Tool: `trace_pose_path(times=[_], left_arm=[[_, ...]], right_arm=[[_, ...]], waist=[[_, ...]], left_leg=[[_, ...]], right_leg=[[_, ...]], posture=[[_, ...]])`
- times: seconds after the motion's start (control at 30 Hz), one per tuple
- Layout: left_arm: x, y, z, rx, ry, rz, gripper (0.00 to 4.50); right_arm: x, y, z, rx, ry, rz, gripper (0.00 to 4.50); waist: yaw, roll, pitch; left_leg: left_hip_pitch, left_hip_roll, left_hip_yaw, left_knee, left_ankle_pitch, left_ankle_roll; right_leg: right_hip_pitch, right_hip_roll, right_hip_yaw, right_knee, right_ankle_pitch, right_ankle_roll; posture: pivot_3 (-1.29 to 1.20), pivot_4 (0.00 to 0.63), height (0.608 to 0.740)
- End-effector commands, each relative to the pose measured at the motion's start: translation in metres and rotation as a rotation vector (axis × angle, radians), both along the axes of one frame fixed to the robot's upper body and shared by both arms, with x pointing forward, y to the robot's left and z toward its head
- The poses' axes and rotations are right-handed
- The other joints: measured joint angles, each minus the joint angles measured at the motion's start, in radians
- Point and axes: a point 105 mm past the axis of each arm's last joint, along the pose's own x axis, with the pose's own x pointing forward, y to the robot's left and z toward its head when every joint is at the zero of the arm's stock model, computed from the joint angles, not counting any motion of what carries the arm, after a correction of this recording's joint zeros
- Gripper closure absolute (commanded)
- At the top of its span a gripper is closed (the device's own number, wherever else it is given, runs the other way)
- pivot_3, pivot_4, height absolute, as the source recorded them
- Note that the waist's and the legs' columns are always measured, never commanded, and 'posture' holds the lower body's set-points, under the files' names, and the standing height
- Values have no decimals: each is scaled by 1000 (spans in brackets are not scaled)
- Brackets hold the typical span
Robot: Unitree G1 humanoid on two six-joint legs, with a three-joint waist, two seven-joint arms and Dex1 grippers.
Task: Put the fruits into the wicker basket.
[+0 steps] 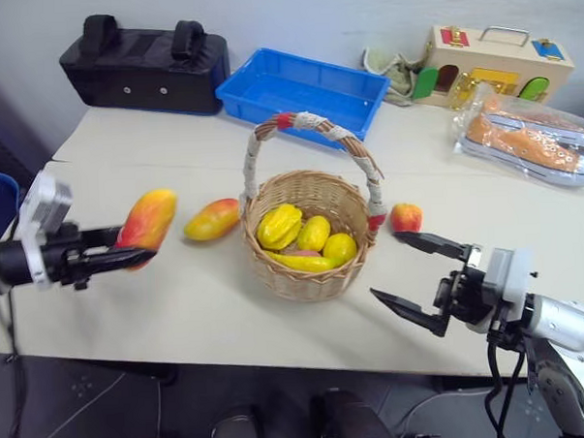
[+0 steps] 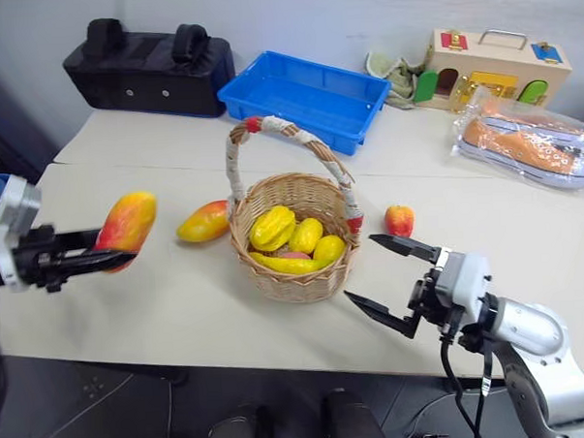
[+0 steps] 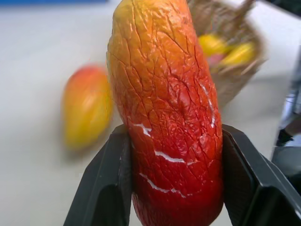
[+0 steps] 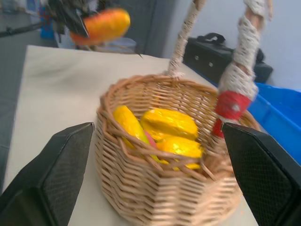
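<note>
My left gripper (image 1: 136,241) is shut on a red-blushed mango (image 1: 148,218), held in the air above the table, left of the wicker basket (image 1: 304,277). The left wrist view shows this mango (image 3: 164,117) clamped between both fingers. A second mango (image 1: 213,220) lies on the table just left of the basket. The small peach (image 1: 405,217) sits on the table at the basket's right. Several yellow fruits lie inside the basket under its wrapped handle (image 1: 312,121). My right gripper (image 1: 385,264) is open and empty, right of the basket and near the peach.
A blue tray (image 1: 231,103) stands behind the basket, a black bag (image 1: 145,65) at the back left. A wooden toy house (image 1: 499,64) and plastic-wrapped orange shoes (image 1: 526,136) are at the back right. The table's front edge runs just below both grippers.
</note>
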Motion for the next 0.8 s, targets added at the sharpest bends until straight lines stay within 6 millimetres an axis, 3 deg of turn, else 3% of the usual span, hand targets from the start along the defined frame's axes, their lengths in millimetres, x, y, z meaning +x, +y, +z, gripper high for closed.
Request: trace_pose_path(times=[0.03, 0.1, 0.2, 0.43, 0.6, 0.7, 0.8], left_arm=[[3, -46, -6, 63, 46, -153, 2494], [21, -83, -1, 81, 14, -210, 2494], [29, -114, 2, 99, 22, -263, 2494], [45, -153, -13, 156, 42, -218, 2494], [37, -158, -9, 97, 40, -236, 896], [38, -145, -3, 75, -6, -209, 54], [30, -126, -2, 70, -70, -241, 18]], right_arm=[[2, -13, 6, -1, -60, -77, 0], [1, -14, 4, -11, -65, -87, 0], [-1, -13, 4, -2, -69, -89, 0], [-9, -9, 1, 20, -67, -100, 0], [-12, -6, 0, 38, -67, -111, 0], [-13, -5, -2, 38, -60, -103, 0], [-11, -6, -6, 37, -56, -91, 0]], waist=[[0, 1, 0], [11, 1, 0], [8, 0, 0], [-11, 3, 1], [-16, 4, 1], [-16, 4, 1], [-16, 4, 1]], left_leg=[[0, 0, 0, 0, 0, 0], [0, 0, 0, 1, 0, 0], [-2, -1, 0, 3, 0, 1], [0, 1, -6, 1, 1, -5], [0, 1, -8, 3, 1, -5], [0, 1, -8, 3, 1, -5], [0, 1, -8, 3, 1, -5]], right_leg=[[0, 0, 0, 0, 0, 0], [0, 1, 1, 1, 0, 0], [0, 2, 2, 0, 0, 1], [-2, 6, 5, 5, 0, 1], [-1, 7, 6, 6, 0, 1], [-1, 7, 6, 7, 0, 1], [-1, 7, 6, 6, 0, 1]], posture=[[0, 150, 740], [0, 150, 740], [0, 150, 740], [0, 150, 740], [0, 150, 740], [0, 150, 740], [0, 150, 740]])
